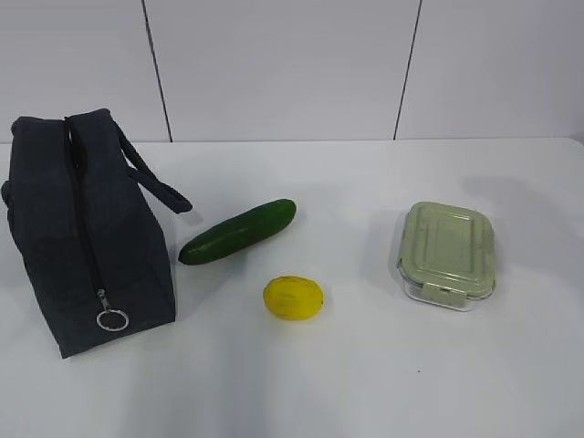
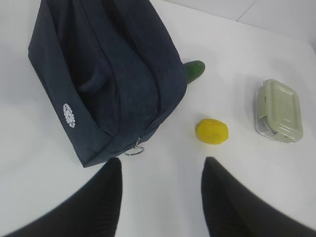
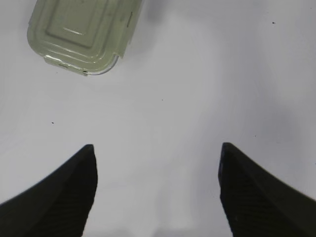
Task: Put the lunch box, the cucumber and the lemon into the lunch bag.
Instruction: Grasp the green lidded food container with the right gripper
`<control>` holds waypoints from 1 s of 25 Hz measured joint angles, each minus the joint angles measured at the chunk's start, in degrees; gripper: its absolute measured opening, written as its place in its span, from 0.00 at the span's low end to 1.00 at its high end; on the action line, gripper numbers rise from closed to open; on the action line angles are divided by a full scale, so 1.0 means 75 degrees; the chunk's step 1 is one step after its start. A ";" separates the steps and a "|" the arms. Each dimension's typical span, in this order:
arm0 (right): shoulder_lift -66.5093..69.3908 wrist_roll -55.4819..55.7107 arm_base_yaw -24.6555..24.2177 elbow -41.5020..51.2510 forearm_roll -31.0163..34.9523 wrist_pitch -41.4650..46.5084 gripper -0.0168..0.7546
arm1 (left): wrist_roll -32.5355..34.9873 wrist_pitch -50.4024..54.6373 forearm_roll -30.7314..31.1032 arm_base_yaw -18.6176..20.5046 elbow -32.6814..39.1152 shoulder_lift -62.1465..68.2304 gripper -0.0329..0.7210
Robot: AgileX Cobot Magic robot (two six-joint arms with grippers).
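**Both tools spread and empty above the tabletop**

In the exterior view, the lunch bag (image 1: 87,233) stood at the left of the white tabletop (image 1: 365,383), its zipper run open down the near end to a silver ring pull (image 1: 111,319). The cucumber (image 1: 238,231) lay just right of the bag, angled up toward the right. The lemon (image 1: 293,297) sat near the cucumber's lower side, apart from it. The lunch box (image 1: 447,253) rested well to the right, lid on. Neither tool showed in this view.

In the left wrist view, the left tool (image 2: 162,197) hung with its fingers apart and nothing between them. The bag lay ahead and to the left of it, the ring pull (image 2: 134,150) nearest the left finger. The lemon (image 2: 212,132) sat ahead of the right finger, not touching it. The cucumber's tip (image 2: 193,71) poked out from behind the bag, and the lunch box (image 2: 279,110) lay far to the right.

In the right wrist view, the right tool (image 3: 158,187) was spread wide and held nothing, over bare tabletop. The lunch box (image 3: 81,34) lay ahead and to the left, well clear of both fingers.
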 joint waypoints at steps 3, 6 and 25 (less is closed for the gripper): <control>0.0000 0.0000 0.0000 0.0000 0.0000 0.0000 0.77 | -0.0056 -0.0043 -0.0036 0.0000 -0.0226 0.0490 0.55; 0.0000 0.0000 0.0000 0.0000 0.0000 0.0000 0.77 | -0.0358 -0.0073 -0.0054 0.0000 -0.0454 0.1008 0.55; 0.0109 0.0005 0.0000 0.0000 0.0366 -0.0100 0.77 | -0.0718 -0.1060 -0.0801 0.0361 -0.0999 0.3069 0.55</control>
